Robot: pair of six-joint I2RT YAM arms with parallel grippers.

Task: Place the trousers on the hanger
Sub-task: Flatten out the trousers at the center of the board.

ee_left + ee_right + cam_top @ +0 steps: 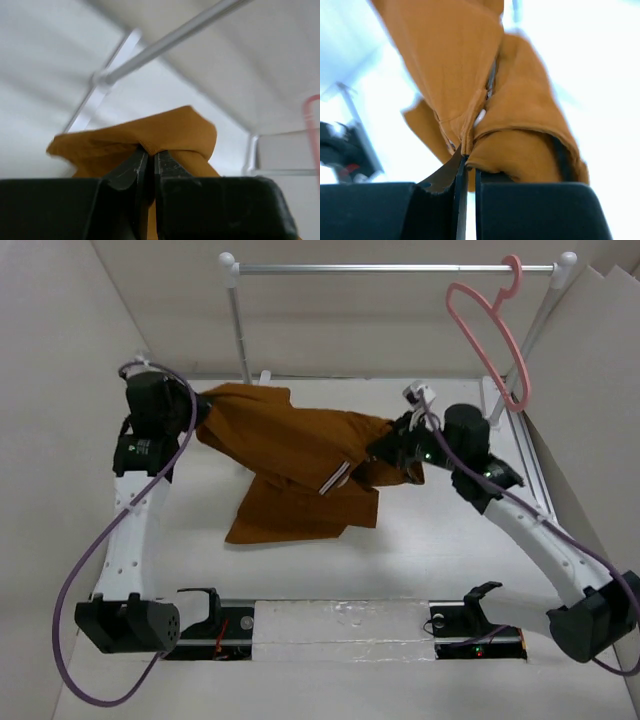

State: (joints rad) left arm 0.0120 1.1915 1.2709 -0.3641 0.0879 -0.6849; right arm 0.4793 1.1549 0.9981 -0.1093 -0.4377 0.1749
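The rust-brown trousers (300,465) hang stretched between my two grippers above the table, with a loose fold drooping to the table at the front. My left gripper (196,408) is shut on one end of the cloth (150,135). My right gripper (392,445) is shut on the other end near the waistband (485,115), where a pale striped lining (335,478) shows. The pink hanger (490,330) hangs by its hook from the rail at the back right, above and behind my right gripper.
The silver-and-white clothes rail (390,269) spans the back of the table, with uprights at left (241,340) and right (530,335). Beige walls close in both sides. A white strip (340,625) lies between the arm bases at the near edge.
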